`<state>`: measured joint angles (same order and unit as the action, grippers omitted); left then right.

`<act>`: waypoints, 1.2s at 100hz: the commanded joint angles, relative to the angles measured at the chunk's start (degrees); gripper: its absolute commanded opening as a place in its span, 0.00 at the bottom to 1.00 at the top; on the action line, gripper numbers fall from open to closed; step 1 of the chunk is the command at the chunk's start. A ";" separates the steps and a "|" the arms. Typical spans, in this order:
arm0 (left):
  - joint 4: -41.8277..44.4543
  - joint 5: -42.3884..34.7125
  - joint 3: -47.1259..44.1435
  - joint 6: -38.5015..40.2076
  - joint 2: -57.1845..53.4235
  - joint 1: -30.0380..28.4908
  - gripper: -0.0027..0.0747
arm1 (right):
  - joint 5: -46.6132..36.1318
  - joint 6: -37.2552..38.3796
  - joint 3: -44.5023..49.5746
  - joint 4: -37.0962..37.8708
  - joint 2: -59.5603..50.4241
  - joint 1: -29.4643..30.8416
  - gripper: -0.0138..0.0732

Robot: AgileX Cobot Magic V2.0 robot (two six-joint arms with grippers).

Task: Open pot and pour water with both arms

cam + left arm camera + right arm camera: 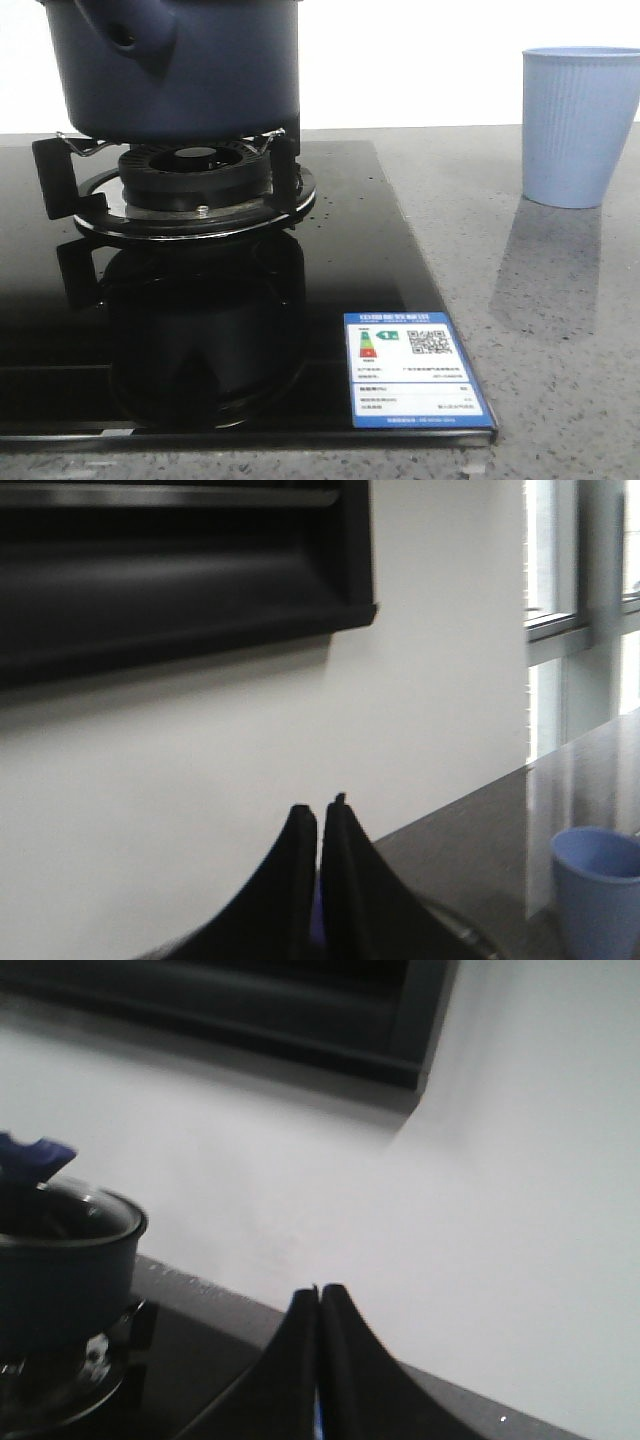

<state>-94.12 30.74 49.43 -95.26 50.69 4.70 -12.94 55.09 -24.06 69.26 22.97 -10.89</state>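
The dark navy pot (180,65) stands on the gas burner (195,185) at the back left, and its side stub with a round hole (122,38) faces me. In the right wrist view the pot (55,1280) carries a glass lid (75,1215) with a blue knob (30,1155). The light blue ribbed cup (580,125) stands upright on the counter at the right and also shows in the left wrist view (597,890). My left gripper (318,808) is shut and empty, raised, facing the wall. My right gripper (318,1290) is shut and empty, apart from the pot. Neither gripper shows in the front view.
A black glass hob (200,330) with a blue energy label (412,370) covers the left of the grey speckled counter (540,330). A dark range hood (170,570) hangs on the white wall above. A window (560,600) is beyond the cup.
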 commanded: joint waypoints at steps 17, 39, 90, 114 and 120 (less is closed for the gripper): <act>-2.57 -9.88 -19.87 0.71 -15.21 -0.31 0.01 | -6.96 0.11 8.52 1.40 -9.27 0.30 0.08; -5.18 -9.88 -29.23 0.71 -24.60 -0.31 0.01 | -8.12 0.11 8.94 1.40 -11.27 0.30 0.08; -5.29 -9.37 -30.14 0.71 -26.71 -0.31 0.01 | -8.12 0.11 8.94 1.40 -11.27 0.30 0.08; -4.94 -10.16 -30.26 0.61 -26.71 -0.31 0.01 | -8.12 0.11 8.94 1.40 -11.27 0.30 0.08; -4.45 -11.47 -30.26 0.07 -27.41 -0.31 0.01 | -8.12 0.11 8.94 1.40 -11.27 0.30 0.08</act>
<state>-97.26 19.84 17.77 -95.24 23.61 4.42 -19.93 55.09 -13.65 71.34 11.42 -10.89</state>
